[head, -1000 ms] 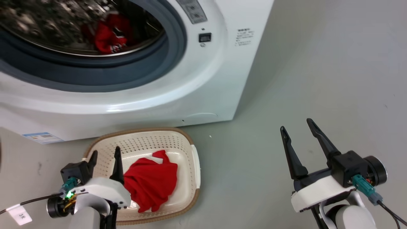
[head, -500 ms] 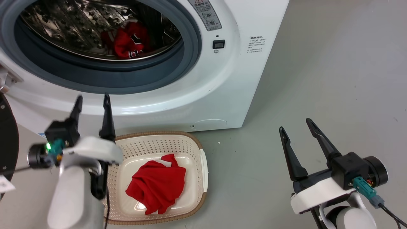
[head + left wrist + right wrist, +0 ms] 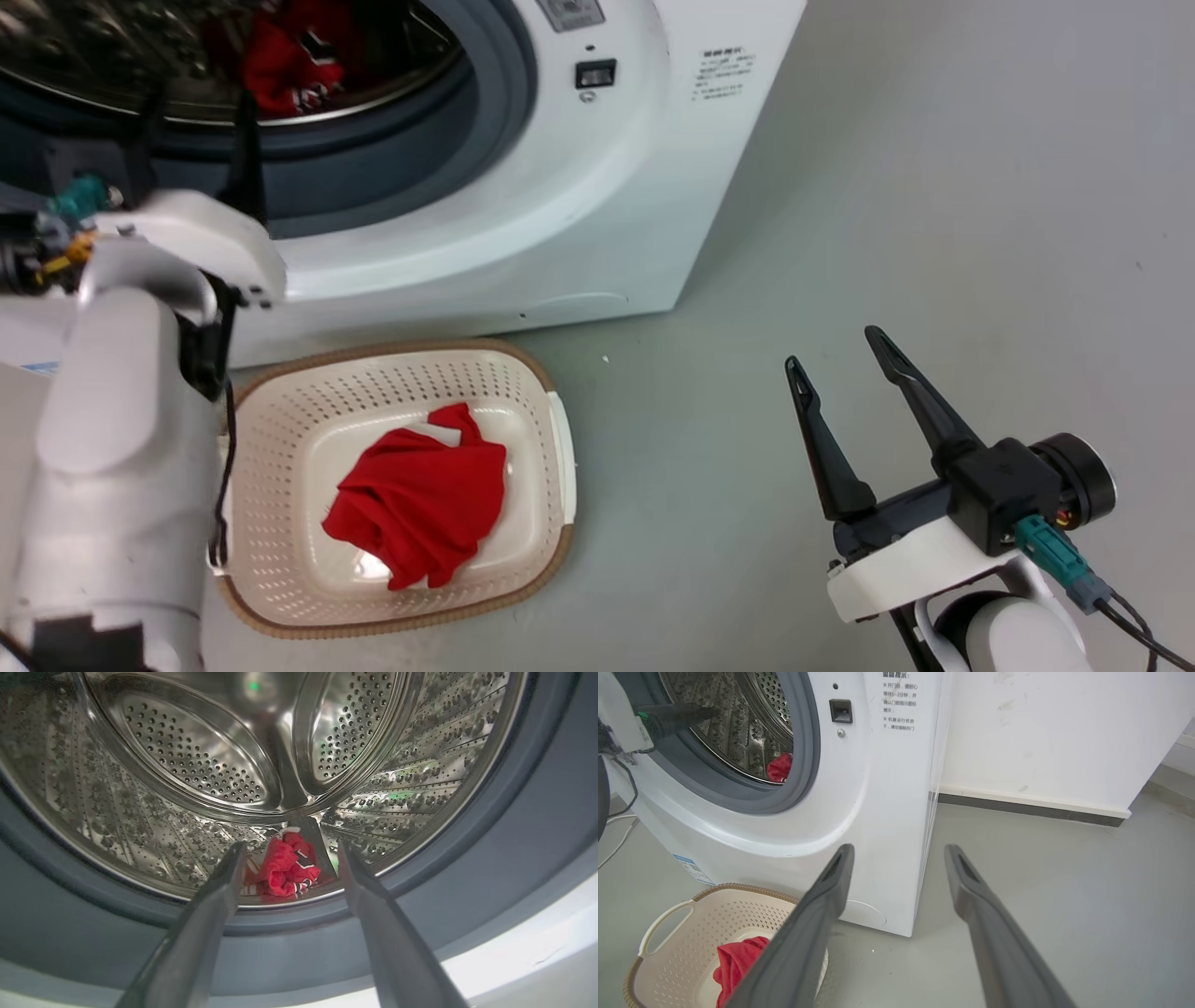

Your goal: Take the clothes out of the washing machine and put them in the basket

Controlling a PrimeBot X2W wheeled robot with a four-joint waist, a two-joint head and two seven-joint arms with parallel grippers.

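The washing machine takes up the head view from 10 to 12 o'clock, with its round opening facing the robot. The left gripper is at 10 o'clock, raised in front of the grey seal of that opening, with its two fingers spread apart and nothing between them. In the left wrist view the same fingers frame a crumpled red garment with black-and-white trim, which lies at the bottom of the steel drum, well beyond the fingertips. A second red garment lies bunched in the cream basket on the floor at 7 o'clock, just in front of the machine. The right gripper sits at 4 o'clock over bare floor, well apart from the basket and the machine, with its fingers parted wide and empty.
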